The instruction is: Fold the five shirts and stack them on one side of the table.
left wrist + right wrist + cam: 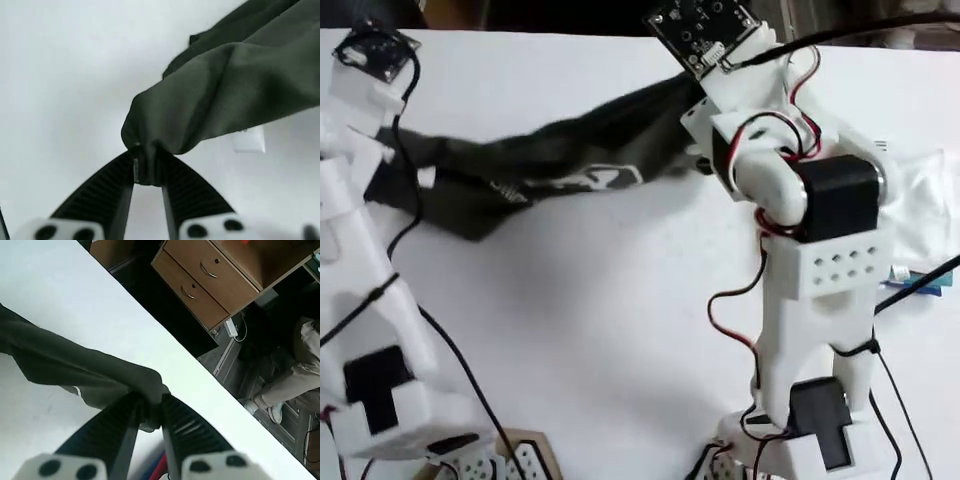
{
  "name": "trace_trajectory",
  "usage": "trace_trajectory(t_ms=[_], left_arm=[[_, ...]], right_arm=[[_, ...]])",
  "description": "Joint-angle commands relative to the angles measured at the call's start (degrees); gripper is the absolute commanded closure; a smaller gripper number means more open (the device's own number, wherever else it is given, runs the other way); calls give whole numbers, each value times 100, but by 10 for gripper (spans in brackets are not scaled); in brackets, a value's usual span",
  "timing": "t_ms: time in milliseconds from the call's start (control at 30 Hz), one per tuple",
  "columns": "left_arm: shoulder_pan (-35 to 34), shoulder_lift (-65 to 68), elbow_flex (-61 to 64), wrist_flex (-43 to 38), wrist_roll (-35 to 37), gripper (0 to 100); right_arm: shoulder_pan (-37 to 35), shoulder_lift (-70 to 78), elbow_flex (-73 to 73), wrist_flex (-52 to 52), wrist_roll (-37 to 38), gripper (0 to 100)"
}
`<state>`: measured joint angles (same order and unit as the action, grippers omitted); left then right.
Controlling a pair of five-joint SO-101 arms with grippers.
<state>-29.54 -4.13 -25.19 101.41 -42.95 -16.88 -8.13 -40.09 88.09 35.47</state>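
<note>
Surroundings, left to right: white left arm [360,300] overlaps the left end of the dark charcoal cloth shirt [570,150]. Bare white table [600,330] lies mid-frame. White right arm [820,250] with red-and-black wiring covers the shirt's right end. Pale crumpled material [930,200] with a blue strip [920,278] sits at the table's right edge, can't tell what it is. Brown wooden drawer cabinet [210,275] stands beyond the table edge.

Count: one shirt, two arms, two pincers, two drawers.

Left pincer [147,172] is clamped tight on a bunched fold of the shirt. Right pincer [150,410] is likewise pinched on the other end.

Shirt lies across the far half of the table, strung between both pincers. Long axis runs left-right, right end farther back. White print [590,180] near mid-span, white tag [249,140] by the left end.
</note>
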Motion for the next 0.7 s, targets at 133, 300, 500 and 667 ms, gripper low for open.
trace_trajectory(t_ms=[133,300,500,667], left_arm=[[668,-1002,3292,-62,-18,975],[818,-1099,5191,-853,-26,975],[818,-879,6123,-1222,-492,972],[809,-747,6132,-1380,-536,875]], right_arm=[[22,-136,149,198,26,978],[57,-84,246,444,26,978],[40,-119,765,796,26,978],[22,-127,1591,778,26,978]])
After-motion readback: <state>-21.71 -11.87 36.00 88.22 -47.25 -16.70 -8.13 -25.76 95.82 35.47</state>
